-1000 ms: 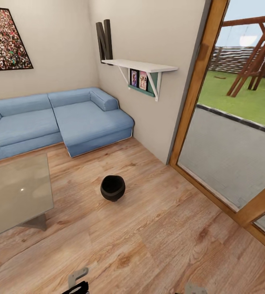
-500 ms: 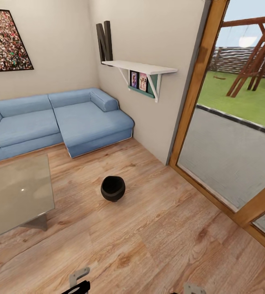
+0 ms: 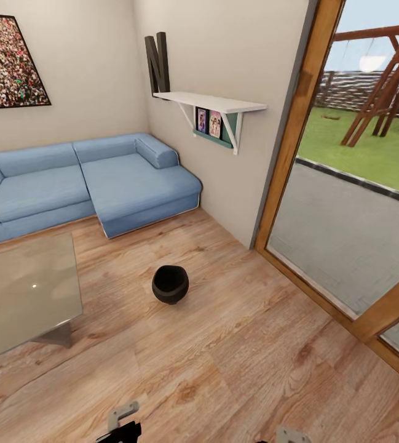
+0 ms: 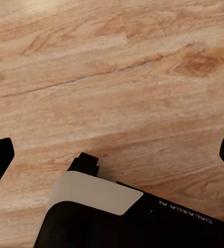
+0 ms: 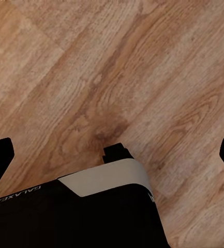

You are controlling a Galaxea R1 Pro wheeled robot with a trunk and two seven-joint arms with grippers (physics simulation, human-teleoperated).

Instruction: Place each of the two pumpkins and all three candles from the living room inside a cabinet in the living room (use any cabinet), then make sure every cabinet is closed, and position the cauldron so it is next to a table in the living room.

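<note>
matte-black, the cauldron is sitting upright on the wood floor at mid-frame in the head view, well apart from the glass table at its 9 o'clock and the blue sofa at its 11 o'clock. the left gripper and right gripper are hanging over bare planks, fingertips spread wide, holding nothing.

Matte black cauldron, glossy glass table, wood-grain floor, sofa prob. cloth
</note>
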